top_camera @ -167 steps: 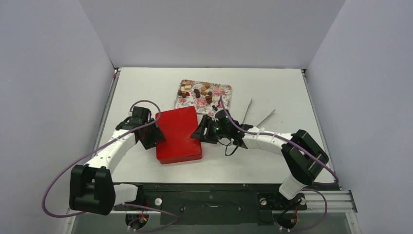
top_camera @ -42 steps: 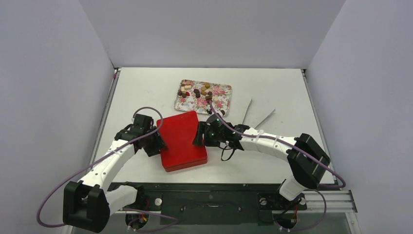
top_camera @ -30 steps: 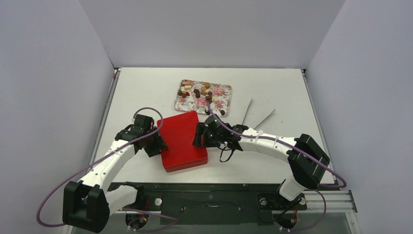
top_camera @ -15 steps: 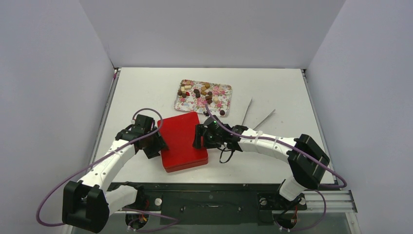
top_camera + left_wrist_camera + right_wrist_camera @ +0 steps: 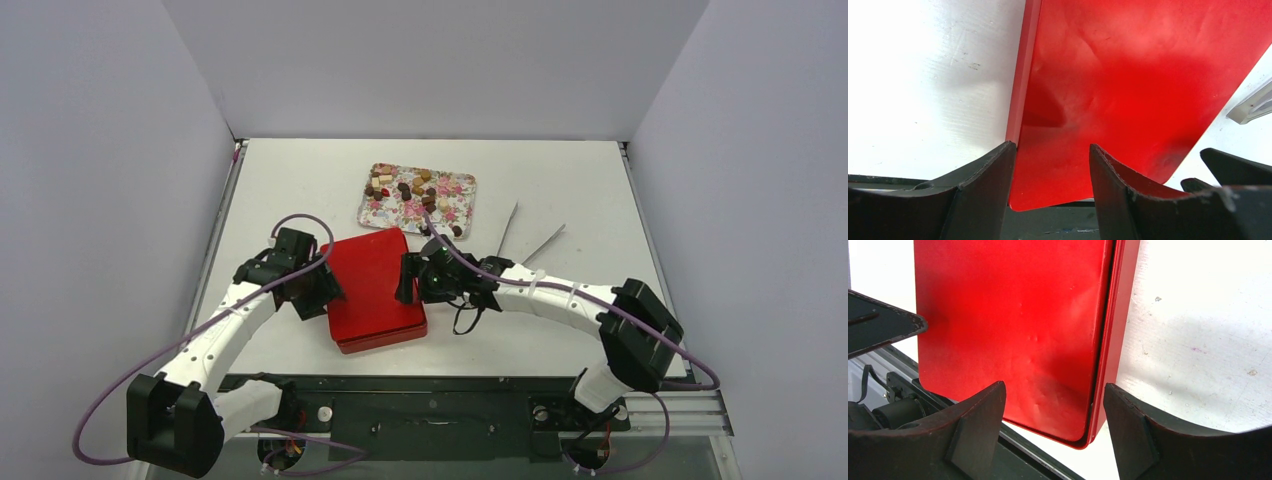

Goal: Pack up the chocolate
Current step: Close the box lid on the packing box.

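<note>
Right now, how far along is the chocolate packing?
Nothing looks packed yet. The chocolate all lies on the flowered tray, and the red box is closed. In hand: the left gripper and the right gripper, both open, each straddle one of the box's side edges. Left to do: open the box and move every piece into it.

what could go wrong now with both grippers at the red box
The left gripper and right gripper are open astride opposite edges of the red box; uneven closing may twist it. It lies close to the table's near edge and might slide off. A backward swing could scatter the chocolate.
</note>
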Tool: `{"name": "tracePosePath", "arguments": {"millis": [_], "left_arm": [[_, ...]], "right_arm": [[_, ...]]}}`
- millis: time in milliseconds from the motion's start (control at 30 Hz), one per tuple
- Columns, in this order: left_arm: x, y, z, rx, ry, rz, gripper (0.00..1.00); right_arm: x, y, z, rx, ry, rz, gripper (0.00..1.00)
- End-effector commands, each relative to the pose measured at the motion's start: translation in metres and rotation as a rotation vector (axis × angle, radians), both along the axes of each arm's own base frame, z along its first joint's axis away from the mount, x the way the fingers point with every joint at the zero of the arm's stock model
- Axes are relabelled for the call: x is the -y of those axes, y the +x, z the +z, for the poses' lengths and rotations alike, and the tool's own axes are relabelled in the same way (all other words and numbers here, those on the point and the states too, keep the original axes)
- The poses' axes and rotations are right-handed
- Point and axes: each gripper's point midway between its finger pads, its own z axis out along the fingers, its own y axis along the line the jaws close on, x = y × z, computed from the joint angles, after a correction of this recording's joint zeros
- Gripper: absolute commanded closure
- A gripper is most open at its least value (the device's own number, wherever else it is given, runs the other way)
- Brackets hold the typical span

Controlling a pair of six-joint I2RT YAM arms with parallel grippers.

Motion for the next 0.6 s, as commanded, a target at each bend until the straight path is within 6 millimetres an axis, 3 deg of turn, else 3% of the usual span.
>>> {"name": "tracePosePath", "arguments": {"millis": [0,133,267,367,400,567], "left_arm": [[0.002,0.009,0.015,0.049,0.001,-0.02,0.47],[-0.003,0.016,0.025,0.071,0.026,-0.018,0.45],[-0.023,0.035,0.047,0.13,0.121,0.005,0.4],[-0.031,0.071,0.069,0.208,0.154,0.01,0.36],[-0.033,0.081,0.073,0.219,0.169,0.017,0.35],[-0.035,0.168,0.084,0.284,0.237,0.018,0.41]], "right_arm": [[0.0,0.003,0.024,0.065,0.032,-0.004,0.32],[0.0,0.005,0.031,0.077,0.034,-0.009,0.32],[0.006,0.004,0.034,0.081,0.037,-0.027,0.32],[0.014,-0.004,0.04,0.082,0.074,-0.055,0.32],[0.019,-0.007,0.033,0.075,0.072,-0.079,0.33],[0.033,-0.043,0.033,0.105,0.064,-0.12,0.4]]}}
